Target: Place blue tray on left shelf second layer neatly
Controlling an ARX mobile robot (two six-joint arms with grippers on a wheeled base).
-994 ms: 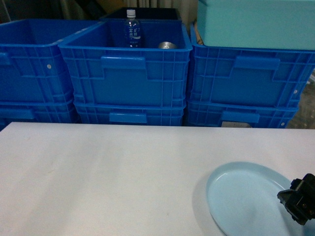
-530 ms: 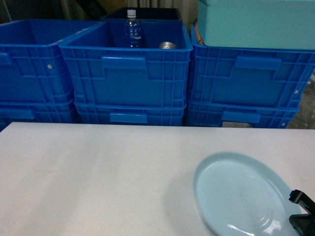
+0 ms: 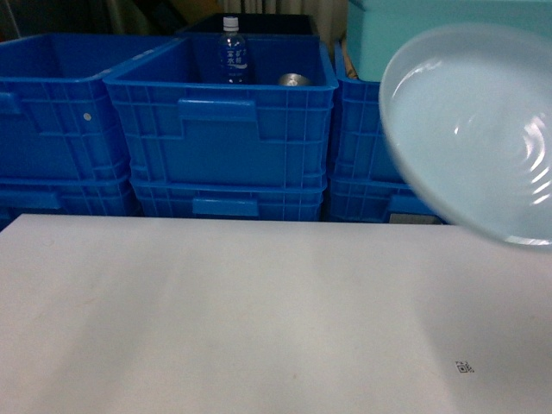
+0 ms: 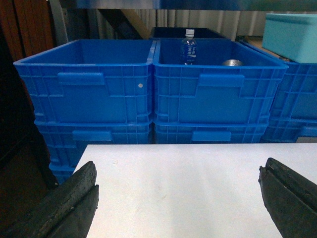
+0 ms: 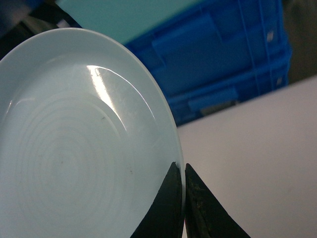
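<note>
The blue tray [image 3: 470, 129] was a round, shallow, pale sky-blue dish with a raised rim and a glossy inside that showed faint concentric rings and bright glints. It hung in the air at the right of the head view, well above the table, tilted steeply with its hollow face toward the camera, its rim [image 5: 174, 148] pinched at one edge.

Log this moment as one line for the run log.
right gripper: shut on blue tray rim | tray: off white table, tilted | left gripper: open, empty
</note>
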